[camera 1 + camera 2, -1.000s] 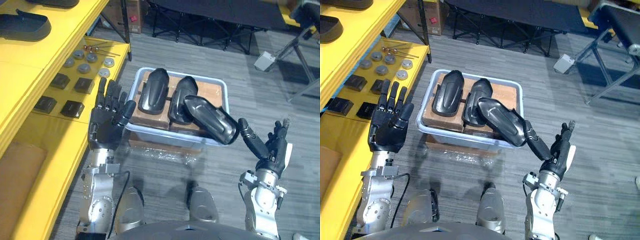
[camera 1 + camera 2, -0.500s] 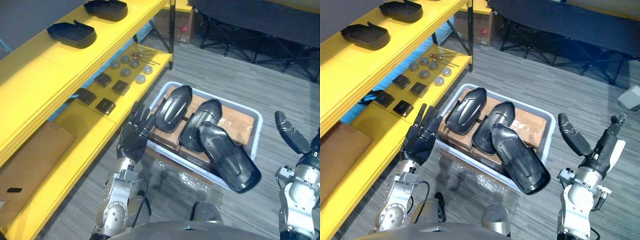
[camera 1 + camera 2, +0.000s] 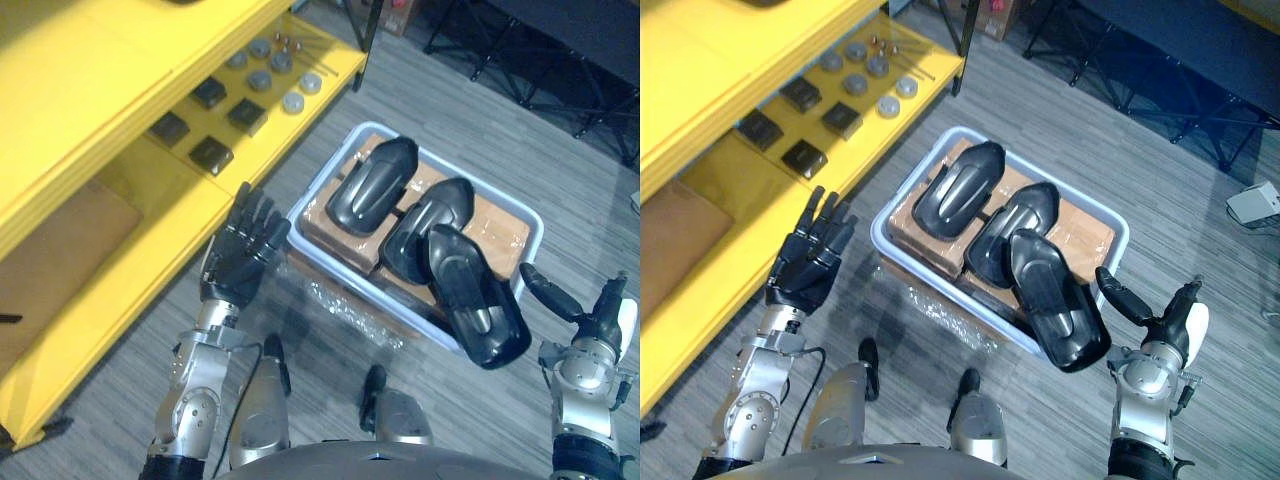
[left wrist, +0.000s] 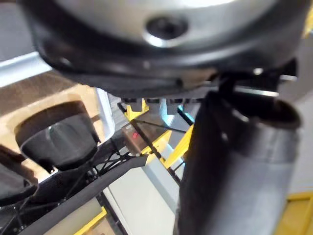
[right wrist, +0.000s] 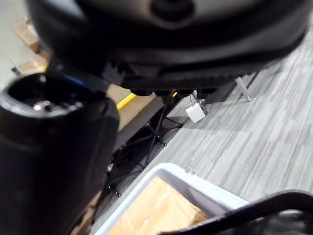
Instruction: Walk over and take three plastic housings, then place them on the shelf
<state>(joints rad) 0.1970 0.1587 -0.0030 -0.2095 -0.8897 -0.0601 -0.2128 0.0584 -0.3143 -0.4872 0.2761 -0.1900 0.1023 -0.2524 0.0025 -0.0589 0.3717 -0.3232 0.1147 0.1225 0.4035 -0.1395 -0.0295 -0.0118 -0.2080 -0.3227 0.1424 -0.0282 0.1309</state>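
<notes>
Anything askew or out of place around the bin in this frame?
One thing: the nearest plastic housing juts out past the bin over its near rim and overlaps the middle housing. The far housing lies fully inside. The left hand and right hand are open and hold nothing.

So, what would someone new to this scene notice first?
Three glossy black housings lie side by side in a pale bin on the floor, the nearest one overhanging its rim. At the left runs a bright yellow shelf carrying small dark blocks and grey discs. The left hand hovers open between shelf and bin; the right hand is open by the bin's right corner.
</notes>
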